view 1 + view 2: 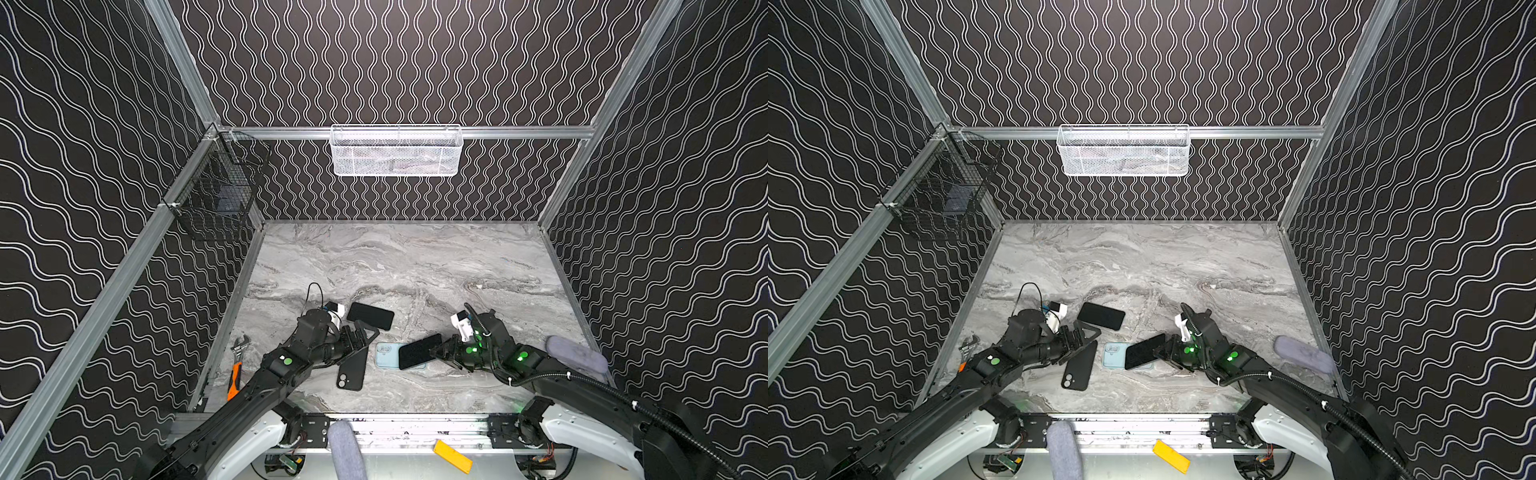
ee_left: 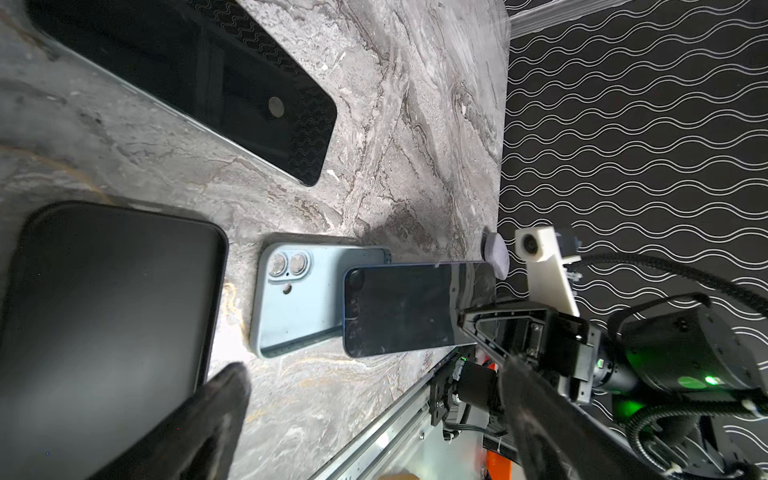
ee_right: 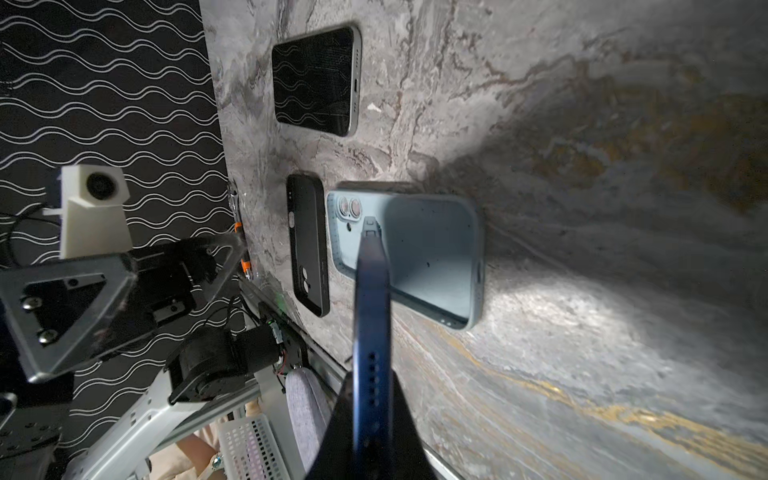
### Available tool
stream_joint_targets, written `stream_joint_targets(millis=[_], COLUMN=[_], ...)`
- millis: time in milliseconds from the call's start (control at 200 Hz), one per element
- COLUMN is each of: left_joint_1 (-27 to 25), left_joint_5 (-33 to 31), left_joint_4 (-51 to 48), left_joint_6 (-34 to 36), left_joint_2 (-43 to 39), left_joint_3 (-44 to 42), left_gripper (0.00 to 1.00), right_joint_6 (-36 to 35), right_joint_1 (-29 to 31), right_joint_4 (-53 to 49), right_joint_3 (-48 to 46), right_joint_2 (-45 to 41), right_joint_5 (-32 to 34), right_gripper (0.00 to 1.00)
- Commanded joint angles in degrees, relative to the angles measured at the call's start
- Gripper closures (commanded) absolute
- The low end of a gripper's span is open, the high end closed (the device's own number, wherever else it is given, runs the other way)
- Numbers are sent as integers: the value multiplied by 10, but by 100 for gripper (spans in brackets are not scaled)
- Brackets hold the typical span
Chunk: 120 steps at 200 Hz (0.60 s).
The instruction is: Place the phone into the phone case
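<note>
R claw (image 1: 437, 352) pinches one end of the blue phone (image 1: 419, 351), tipped over the light-blue case (image 1: 385, 354) just in front so it can slide in; L claw (image 1: 362, 341) wide open, empty.

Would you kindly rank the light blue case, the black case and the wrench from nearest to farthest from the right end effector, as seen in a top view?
1. light blue case, centre, partly under the held phone.
2. black case, further left.
3. wrench, far left.
</note>
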Motion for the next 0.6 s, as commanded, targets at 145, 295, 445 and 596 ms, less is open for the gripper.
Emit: stream_joint_targets(millis=[145, 295, 445, 596], left_joint_1=[0, -1, -2, -3], left_joint_5=[4, 5, 8, 10], left_joint_4=[65, 78, 87, 100], left_joint_6=[-16, -27, -34, -41], left_joint_2=[15, 14, 23, 30], left_joint_3=[-10, -25, -33, -38], left_gripper=[3, 3, 3, 2], right_joint_6=[8, 9, 4, -5], right_joint_1=[9, 28, 42, 51], right_joint_4=[49, 65, 70, 83], right_joint_3=[20, 27, 32, 32], right_joint_2=[31, 55, 70, 89], right_joint_5=[26, 38, 65, 80], right_gripper=[100, 100, 100, 100])
